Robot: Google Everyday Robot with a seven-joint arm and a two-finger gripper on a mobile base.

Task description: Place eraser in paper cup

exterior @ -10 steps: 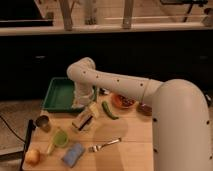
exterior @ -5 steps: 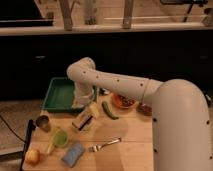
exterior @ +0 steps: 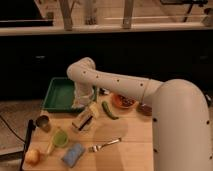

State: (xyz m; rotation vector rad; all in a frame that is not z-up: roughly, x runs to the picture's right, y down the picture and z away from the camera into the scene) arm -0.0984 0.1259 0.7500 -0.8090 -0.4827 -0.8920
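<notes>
Nothing has visibly shifted between the earlier frames and now: we see the arm [exterior: 115, 82] arched over the table [exterior: 125, 150] in the same pose, with the gripper [exterior: 82, 102] hanging low by the right edge of the green tray [exterior: 57, 92], above the wood. We cannot tell how the gripper is set, nor whether it holds anything. We cannot pick out the eraser or a paper cup with confidence; the green cup [exterior: 60, 137] and the small metal cup [exterior: 43, 121] sit nearby to the left. An eraser should be light, firm with slight give, and grippy rather than slick, so we judge a pinch across its narrow sides near the middle would hold well. Also on the table are a fork [exterior: 106, 145], a blue sponge [exterior: 73, 154], a green pepper [exterior: 109, 110] and a red bowl [exterior: 122, 101].
</notes>
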